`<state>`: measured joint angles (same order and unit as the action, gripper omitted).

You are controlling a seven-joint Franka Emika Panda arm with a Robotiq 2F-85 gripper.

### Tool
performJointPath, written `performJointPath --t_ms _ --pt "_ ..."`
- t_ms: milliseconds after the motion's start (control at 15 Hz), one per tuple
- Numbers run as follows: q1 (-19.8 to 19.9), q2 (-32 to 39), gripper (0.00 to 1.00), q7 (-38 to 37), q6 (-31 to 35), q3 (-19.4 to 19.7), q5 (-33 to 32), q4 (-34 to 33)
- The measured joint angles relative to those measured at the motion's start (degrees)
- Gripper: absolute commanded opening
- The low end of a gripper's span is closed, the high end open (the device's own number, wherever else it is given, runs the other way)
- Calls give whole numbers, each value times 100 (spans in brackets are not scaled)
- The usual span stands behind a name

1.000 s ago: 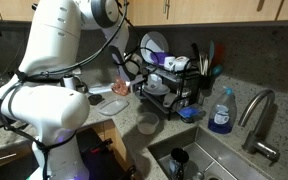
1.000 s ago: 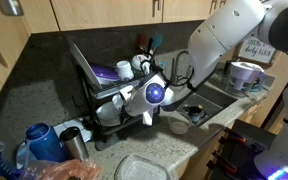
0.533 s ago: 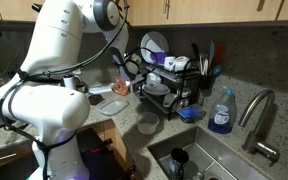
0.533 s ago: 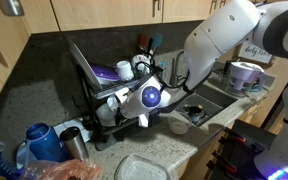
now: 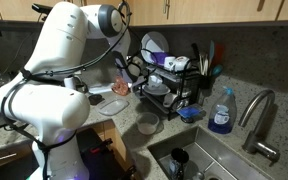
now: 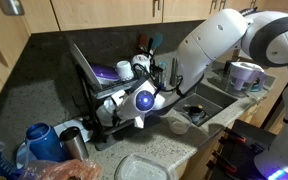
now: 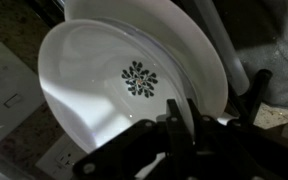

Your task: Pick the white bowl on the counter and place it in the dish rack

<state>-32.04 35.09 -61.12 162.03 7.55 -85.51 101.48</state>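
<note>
One claw (image 7: 184,125) shows as dark fingers at the bottom of the wrist view, clamped on the near rim of the white bowl (image 7: 84,95). The bowl is tipped up on edge with its hollow side facing the camera. Just behind it stands a larger white plate (image 7: 204,45), also on edge. A dark snowflake-like mark sits mid-frame, on the inside of the bowl.

In an exterior view the claw (image 6: 124,108) reaches in from the right to the lower tier of the dish rack (image 6: 89,75). The white bowl (image 6: 108,110) is at its tip, among the wires. I cannot tell whether the bowl rests on the rack.

In an exterior view the claw (image 5: 125,88) is at the left end of the dish rack (image 5: 174,90). A greyish bowl (image 5: 147,124) sits on the table (image 5: 112,125) near the front of the rack, left of the sink (image 5: 209,155). Farther right, a blue soap bottle (image 5: 221,112) stands beside the faucet (image 5: 256,110).
</note>
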Motion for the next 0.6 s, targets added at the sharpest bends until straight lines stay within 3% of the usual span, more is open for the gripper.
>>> performJointPath --t_ms 600 --pt "40 294 3 -2 0 117 9 -415"
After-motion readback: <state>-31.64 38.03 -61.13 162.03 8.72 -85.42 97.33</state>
